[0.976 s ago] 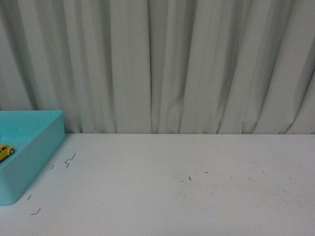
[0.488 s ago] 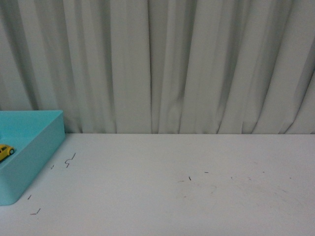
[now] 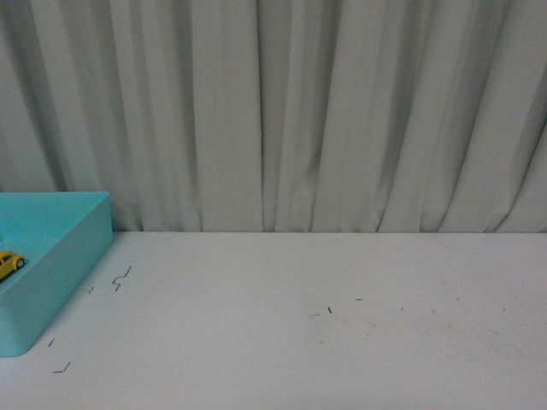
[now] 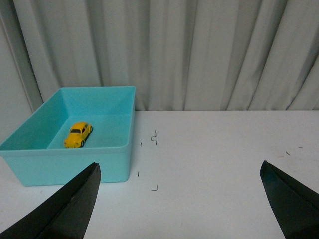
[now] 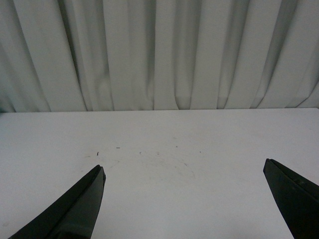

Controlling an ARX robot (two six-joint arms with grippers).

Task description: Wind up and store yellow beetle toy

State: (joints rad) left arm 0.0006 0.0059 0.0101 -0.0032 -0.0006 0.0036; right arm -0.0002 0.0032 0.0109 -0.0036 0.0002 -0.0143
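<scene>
The yellow beetle toy (image 4: 78,135) sits on the floor of a turquoise bin (image 4: 75,167), seen in the left wrist view. In the front view the toy (image 3: 9,263) shows at the far left edge inside the same bin (image 3: 64,273). My left gripper (image 4: 179,172) is open and empty, held back from the bin above the white table. My right gripper (image 5: 183,172) is open and empty over bare table. Neither arm shows in the front view.
The white table (image 3: 325,333) carries small black corner marks (image 3: 120,280) beside the bin and faint scuffs (image 3: 342,312) in the middle. A pale pleated curtain (image 3: 299,111) hangs along the table's far edge.
</scene>
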